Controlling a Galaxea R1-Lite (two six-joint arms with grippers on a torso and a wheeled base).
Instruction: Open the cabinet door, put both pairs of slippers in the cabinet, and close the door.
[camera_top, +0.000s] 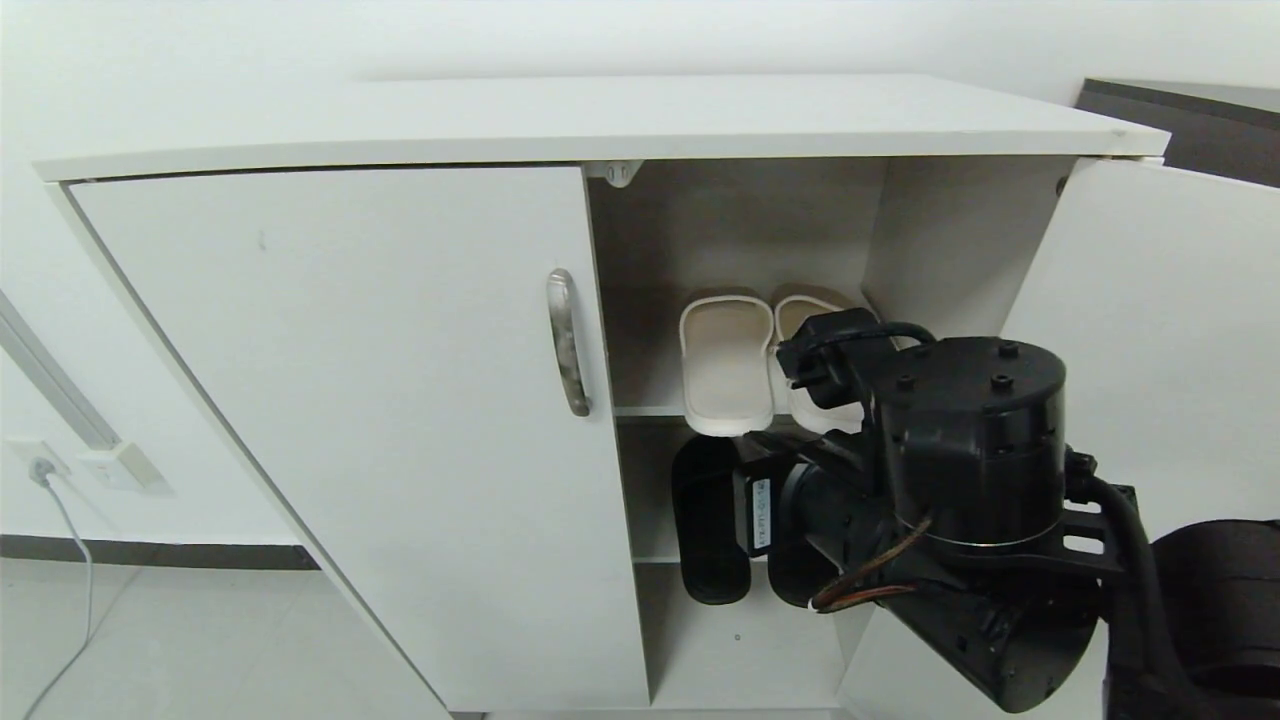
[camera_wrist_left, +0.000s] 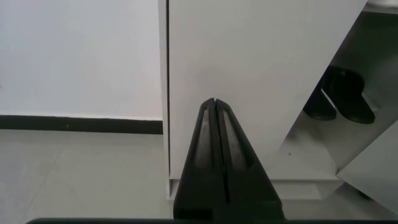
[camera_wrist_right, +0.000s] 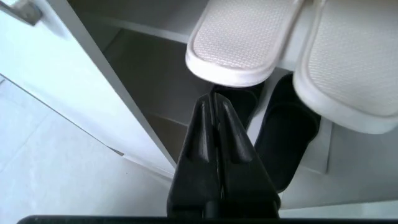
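The white cabinet (camera_top: 600, 115) has its right door (camera_top: 1150, 330) swung open and its left door (camera_top: 350, 420) closed. A pair of white slippers (camera_top: 725, 365) lies on the upper shelf, heels sticking out over the shelf edge. A pair of black slippers (camera_top: 708, 520) lies on the shelf below. My right gripper (camera_wrist_right: 215, 102) is shut and empty, just in front of the black slippers (camera_wrist_right: 286, 137) and under the white slippers (camera_wrist_right: 239, 40). My left gripper (camera_wrist_left: 214, 101) is shut and empty, low in front of the closed left door (camera_wrist_left: 249, 56), with the black slippers (camera_wrist_left: 342, 96) off to one side.
The closed door carries a metal handle (camera_top: 567, 340) near its inner edge. A wall socket with a cable (camera_top: 40, 465) sits low on the wall left of the cabinet. Bare grey floor (camera_wrist_left: 81, 168) lies in front, with a dark baseboard (camera_wrist_left: 81, 123).
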